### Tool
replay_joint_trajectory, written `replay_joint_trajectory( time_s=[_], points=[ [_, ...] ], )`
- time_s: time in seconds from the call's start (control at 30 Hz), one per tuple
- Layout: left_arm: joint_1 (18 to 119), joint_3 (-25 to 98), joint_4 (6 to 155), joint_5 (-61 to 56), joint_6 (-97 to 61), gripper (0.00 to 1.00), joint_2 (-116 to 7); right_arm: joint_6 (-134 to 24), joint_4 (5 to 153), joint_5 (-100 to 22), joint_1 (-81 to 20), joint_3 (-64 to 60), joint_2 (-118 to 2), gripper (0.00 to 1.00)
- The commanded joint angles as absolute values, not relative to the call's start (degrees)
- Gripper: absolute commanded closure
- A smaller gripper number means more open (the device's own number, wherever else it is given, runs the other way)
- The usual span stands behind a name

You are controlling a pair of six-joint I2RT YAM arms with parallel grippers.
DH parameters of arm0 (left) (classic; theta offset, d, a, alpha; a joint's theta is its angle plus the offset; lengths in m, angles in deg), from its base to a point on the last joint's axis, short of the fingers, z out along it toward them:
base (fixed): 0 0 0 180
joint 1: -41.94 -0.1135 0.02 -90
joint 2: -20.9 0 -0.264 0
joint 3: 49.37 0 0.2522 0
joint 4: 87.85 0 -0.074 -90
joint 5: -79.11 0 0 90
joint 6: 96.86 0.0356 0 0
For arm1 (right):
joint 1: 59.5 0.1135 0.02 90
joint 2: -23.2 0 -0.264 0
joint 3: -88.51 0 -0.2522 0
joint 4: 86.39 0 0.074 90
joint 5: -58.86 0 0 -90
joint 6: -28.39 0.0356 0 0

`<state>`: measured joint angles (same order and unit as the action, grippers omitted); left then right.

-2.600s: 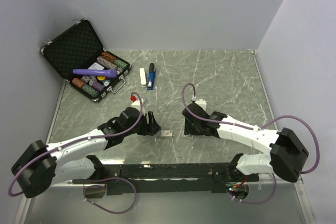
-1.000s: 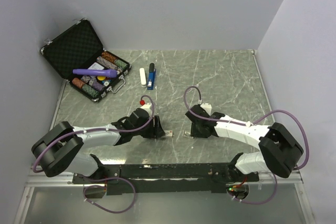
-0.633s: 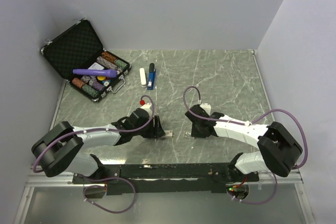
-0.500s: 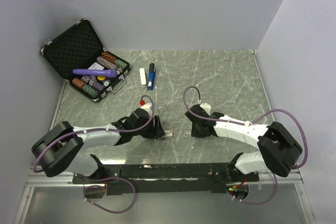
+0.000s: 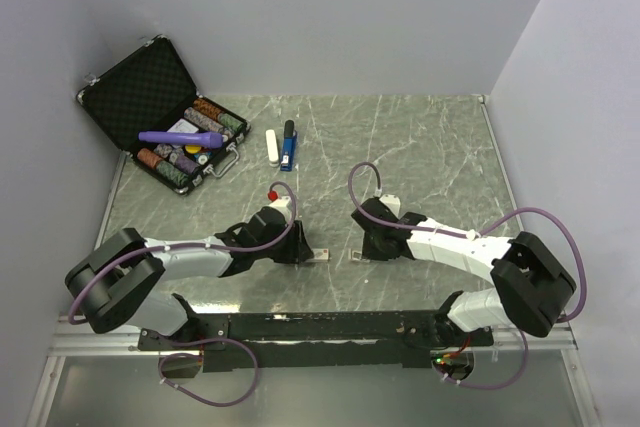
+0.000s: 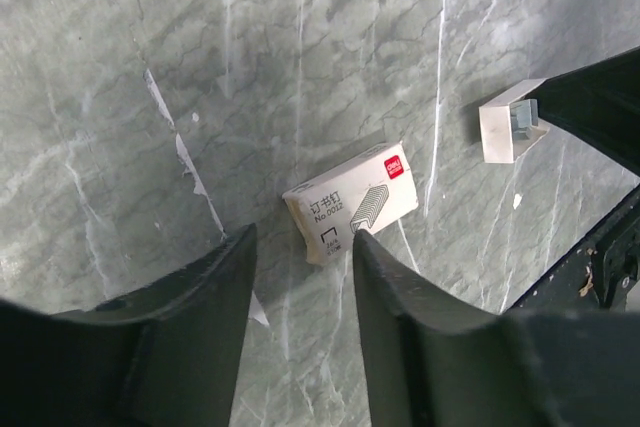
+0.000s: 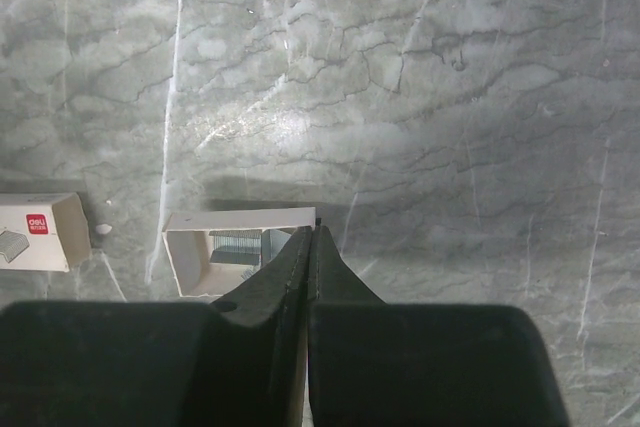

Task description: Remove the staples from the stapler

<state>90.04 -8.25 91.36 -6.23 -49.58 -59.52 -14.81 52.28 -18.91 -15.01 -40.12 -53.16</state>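
From above, saw the stapler [image 5: 288, 150], slim, blue with a black end, lying at the far side of the grey-green marbled counter [image 5: 430, 147], just beside a plain white bar [image 5: 272, 146]. Noted an open black case [image 5: 135, 87] with foam lining at far left. Found both arms low near the front, well apart from the stapler.

Through the left wrist camera, read "No.0012", Chinese characters and a red "deli" mark on a small white cardboard staple box [image 6: 350, 202]. Saw the left pincer [image 6: 302, 237] standing moderately wide, black fingers either side of the box's near end, gripping nothing.

Through the right wrist camera, found the right pincer [image 7: 312, 232] pressed fully together, tips at the right wall of an open white card tray [image 7: 190, 247] holding grey metal staples. Could not tell whether the wall was pinched.
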Motion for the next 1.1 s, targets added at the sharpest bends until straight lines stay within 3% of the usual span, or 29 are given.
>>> replay_joint_trajectory(
  time_s=[0.0, 0.23, 0.6, 0.77, 1.07],
  points=[
    [90.5, -8.1, 89.8, -7.3, -49.1, 0.54, -59.3, -14.9, 53.4, -19.1, -14.3, -37.3, -54.0, 1.00],
    [90.5, -8.8, 89.8, -8.0, -49.8, 0.75, -58.3, -14.9, 53.2, -18.9, -13.1, -36.0, -55.3, 1.00],
    [90.5, -9.2, 88.8, -9.1, -49.7, 0.76, -56.0, -14.9, 53.2, -18.4, -11.9, -34.7, -57.3, 1.00],
    [90.5, -9.3, 89.8, -9.0, -49.4, 0.85, -57.2, -14.6, 52.8, -17.9, -11.3, -33.7, -57.5, 1.00],
    [90.5, -8.8, 92.9, -8.6, -48.7, 0.93, -62.5, -13.5, 50.7, -17.0, -8.8, -30.8, -60.2, 1.00]
  ],
)
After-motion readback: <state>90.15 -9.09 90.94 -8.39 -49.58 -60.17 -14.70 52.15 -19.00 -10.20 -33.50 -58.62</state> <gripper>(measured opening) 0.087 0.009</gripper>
